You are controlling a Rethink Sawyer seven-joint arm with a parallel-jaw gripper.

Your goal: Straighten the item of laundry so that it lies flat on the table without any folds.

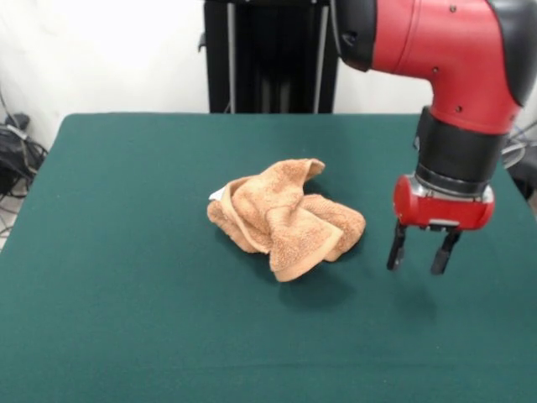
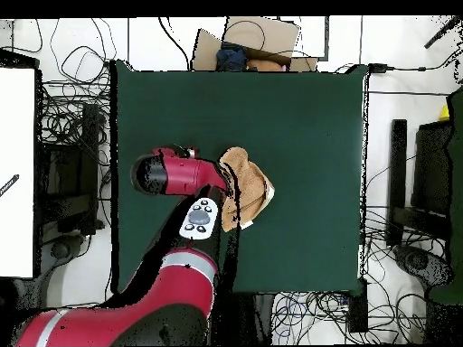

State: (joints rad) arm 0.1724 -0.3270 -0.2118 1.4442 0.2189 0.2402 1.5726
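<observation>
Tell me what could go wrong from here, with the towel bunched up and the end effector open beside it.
1. The towel is crumpled into overlapping folds, so a grasp may pinch several layers at once and drag the heap instead of opening it.
2. The end effector hangs open beside the towel, apart from it and close to the table; coming down there, it would likely close on nothing.
3. Seen from overhead, the arm covers part of the towel, so its edges may be misjudged.

Front camera low across the table [image 1: 126, 319] — overhead straight down.

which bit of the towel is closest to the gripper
The rounded bunched lobe of the towel, facing the open gripper; the tagged edge lies opposite.
</observation>
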